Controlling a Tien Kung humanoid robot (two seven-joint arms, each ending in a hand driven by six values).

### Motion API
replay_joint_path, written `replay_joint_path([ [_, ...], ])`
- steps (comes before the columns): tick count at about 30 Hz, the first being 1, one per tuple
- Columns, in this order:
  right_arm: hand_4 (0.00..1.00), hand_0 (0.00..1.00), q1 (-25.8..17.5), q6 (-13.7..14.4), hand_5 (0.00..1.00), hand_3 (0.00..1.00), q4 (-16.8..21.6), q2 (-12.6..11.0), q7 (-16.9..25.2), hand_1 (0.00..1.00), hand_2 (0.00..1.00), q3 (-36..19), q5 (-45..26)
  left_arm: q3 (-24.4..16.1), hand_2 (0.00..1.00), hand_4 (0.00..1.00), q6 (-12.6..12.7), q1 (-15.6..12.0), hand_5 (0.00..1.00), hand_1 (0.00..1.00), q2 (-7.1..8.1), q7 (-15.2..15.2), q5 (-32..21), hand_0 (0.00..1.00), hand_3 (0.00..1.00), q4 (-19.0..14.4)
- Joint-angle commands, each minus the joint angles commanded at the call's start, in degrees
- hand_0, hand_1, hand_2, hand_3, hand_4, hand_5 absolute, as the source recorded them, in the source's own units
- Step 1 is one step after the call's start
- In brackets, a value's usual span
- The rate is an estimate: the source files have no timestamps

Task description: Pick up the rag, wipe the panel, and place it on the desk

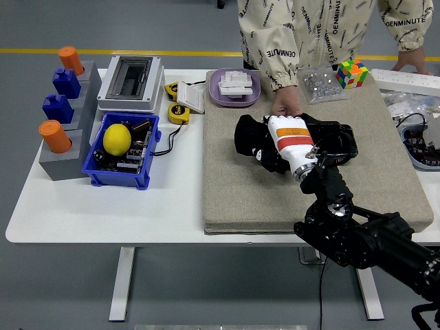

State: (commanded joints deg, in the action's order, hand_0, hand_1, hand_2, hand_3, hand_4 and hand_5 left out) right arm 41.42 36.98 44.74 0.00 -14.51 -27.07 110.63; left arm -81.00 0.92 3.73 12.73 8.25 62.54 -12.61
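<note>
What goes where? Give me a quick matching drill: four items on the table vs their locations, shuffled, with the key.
Items:
1. lemon
2. Rubik's cube
3. right hand
4. white blocks

Places:
A. in the purple tray
B. far right part of the grey mat, beside the person's sleeve
C. in the blue bin
D. middle of the mat, over the black panel, close to the person's hand

Pairs: 1-C, 2-B, 3-D, 4-A
</note>
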Motion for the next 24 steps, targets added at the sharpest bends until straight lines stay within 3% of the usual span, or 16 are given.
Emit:
replay_joint_path([
  [19,0.729,0.304,-1.7,0.0,0.022,0.463,-0.4,-0.1,-0.2,0.427,0.458,-4.8,1.9,-0.4,0.656,0.628,0.0,-0.2,0.44,0.641,-0.25,0.0,0.1,0.605,0.562,-0.1],
  [24,0.731,0.304,-2.2,0.0,0.022,0.463,-0.6,-2.6,-0.3,0.427,0.458,-6.0,2.2,-0.7,0.656,0.628,0.0,-0.1,0.44,0.641,-0.29,0.0,0.3,0.606,0.561,-0.1],
])
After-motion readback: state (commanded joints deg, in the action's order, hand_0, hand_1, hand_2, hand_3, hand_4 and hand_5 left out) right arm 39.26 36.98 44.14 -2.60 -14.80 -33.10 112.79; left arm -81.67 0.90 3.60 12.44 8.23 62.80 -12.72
